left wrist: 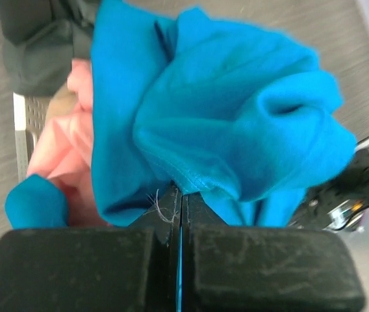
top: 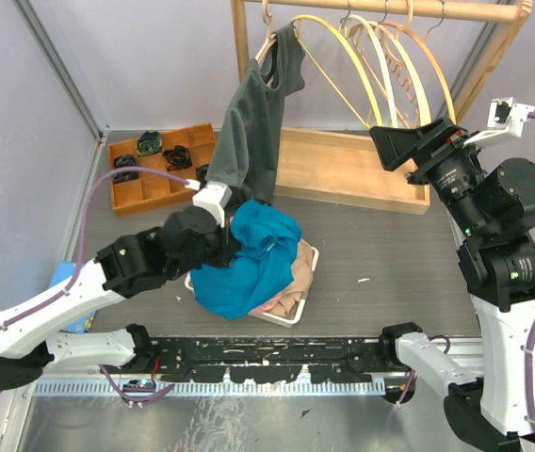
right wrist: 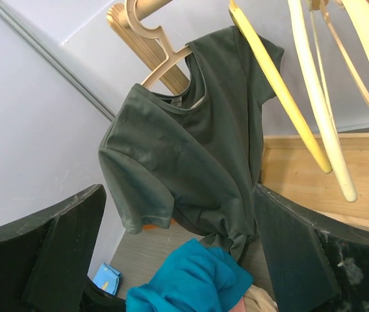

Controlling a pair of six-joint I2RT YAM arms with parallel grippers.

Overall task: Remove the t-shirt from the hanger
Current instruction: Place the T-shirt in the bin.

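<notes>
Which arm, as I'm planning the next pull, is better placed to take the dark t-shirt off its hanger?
Likely the right: right claw open, raised, facing the dark t-shirt on the hanger; left claw shut on blue cloth down over the tray.

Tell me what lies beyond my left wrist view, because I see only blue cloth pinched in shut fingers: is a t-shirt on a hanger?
Observer: Yes. A dark t-shirt hangs on a wooden hanger at the left end of the rail.
Operator: Where is the right gripper?
Observer: The right gripper is raised on the right with its jaws wide open, holding nothing and facing that t-shirt.
Operator: What is my cloth resting on?
Observer: The cloth is heaped over other clothes in a white tray. The left gripper grips its left edge.
</notes>
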